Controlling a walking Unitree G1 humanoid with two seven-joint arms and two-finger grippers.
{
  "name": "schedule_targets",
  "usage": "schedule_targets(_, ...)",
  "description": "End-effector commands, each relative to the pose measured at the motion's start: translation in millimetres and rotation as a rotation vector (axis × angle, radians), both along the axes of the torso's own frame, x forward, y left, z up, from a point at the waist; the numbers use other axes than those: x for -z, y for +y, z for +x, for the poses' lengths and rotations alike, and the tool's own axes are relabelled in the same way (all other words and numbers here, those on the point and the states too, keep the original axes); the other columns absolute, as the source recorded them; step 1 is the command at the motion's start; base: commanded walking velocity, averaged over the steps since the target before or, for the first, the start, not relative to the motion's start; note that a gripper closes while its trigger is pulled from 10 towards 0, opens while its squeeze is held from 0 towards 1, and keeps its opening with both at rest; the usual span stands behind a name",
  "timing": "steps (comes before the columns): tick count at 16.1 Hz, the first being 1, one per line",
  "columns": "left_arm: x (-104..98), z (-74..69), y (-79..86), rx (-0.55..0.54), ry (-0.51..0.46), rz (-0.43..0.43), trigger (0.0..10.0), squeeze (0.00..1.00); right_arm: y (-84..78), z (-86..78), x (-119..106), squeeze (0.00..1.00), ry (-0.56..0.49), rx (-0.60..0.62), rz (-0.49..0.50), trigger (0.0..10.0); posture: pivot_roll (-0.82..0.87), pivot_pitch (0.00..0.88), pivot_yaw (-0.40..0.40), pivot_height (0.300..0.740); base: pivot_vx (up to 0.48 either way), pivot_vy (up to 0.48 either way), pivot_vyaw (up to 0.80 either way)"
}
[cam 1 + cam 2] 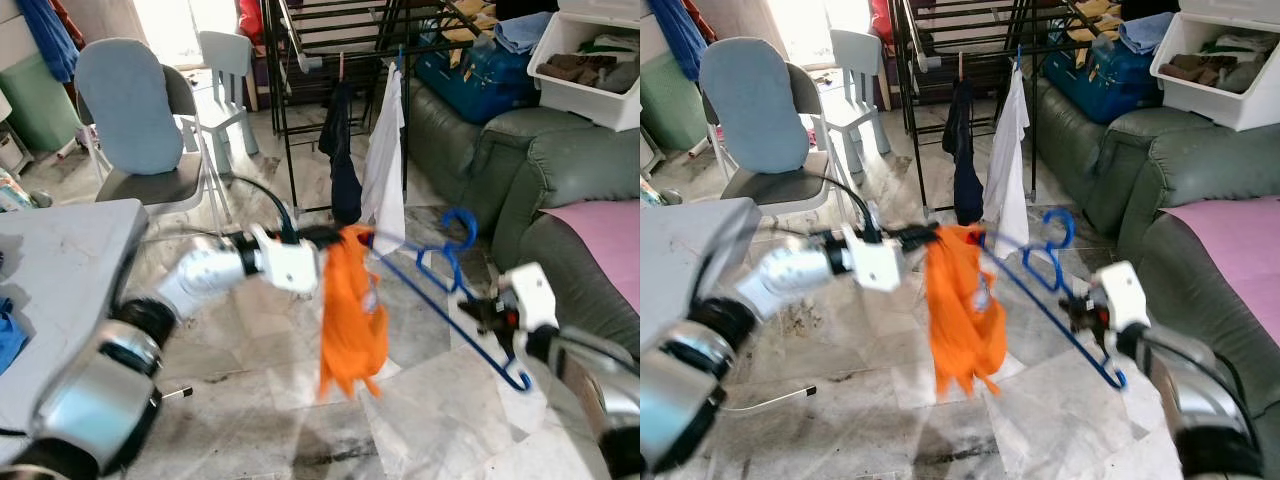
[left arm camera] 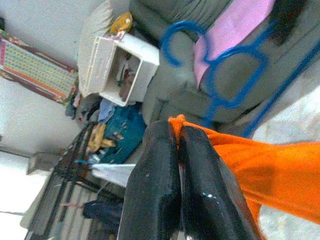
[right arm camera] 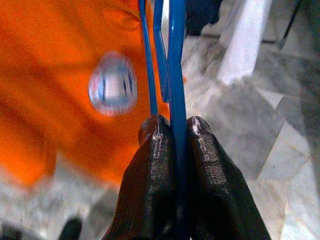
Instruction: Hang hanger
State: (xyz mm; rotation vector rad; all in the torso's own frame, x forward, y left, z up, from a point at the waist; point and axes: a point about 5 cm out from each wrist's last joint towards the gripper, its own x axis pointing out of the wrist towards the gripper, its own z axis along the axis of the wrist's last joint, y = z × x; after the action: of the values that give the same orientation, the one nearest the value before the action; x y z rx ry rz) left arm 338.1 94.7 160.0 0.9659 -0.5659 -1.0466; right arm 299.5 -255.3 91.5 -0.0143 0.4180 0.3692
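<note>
My right pincer point(image 1: 487, 312) clamps the blue hanger point(image 1: 450, 290), its long axis running toward my left pincer point(image 1: 335, 238), which pinches the orange shirt point(image 1: 350, 315).

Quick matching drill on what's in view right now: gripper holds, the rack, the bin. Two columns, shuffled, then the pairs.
1. left gripper
2. right gripper
3. drying rack
4. white bin

A. stands on the green sofa, holding folded clothes
B. shut on the blue hanger
C. dark and white garments hang from it
D. shut on the orange garment

Pairs: 1-D, 2-B, 3-C, 4-A
</note>
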Motion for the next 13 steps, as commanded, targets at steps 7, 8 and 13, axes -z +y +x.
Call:
schedule_targets(7,27.7,-45.7,-71.5,0.157,0.244,-0.231,10.0,0.0,-16.9,55.8,-62.2,0.0,-0.211,0.553,0.577,10.0,-0.19,0.0,0.057,0.74,0.0,0.0,0.0)
schedule_targets(8,29.7,-45.2,-70.7,0.143,0.244,-0.227,10.0,0.0,-11.8,57.3,-64.4,0.0,-0.212,0.528,0.584,10.0,-0.19,0.0,0.056,0.74,0.0,0.0,0.0)
schedule_targets(13,31.3,-29.6,-60.8,0.018,0.152,-0.087,10.0,0.0,50.5,54.1,-78.3,0.0,-0.178,0.186,0.592,10.0,-0.18,0.0,0.05,0.74,0.0,0.0,0.0)
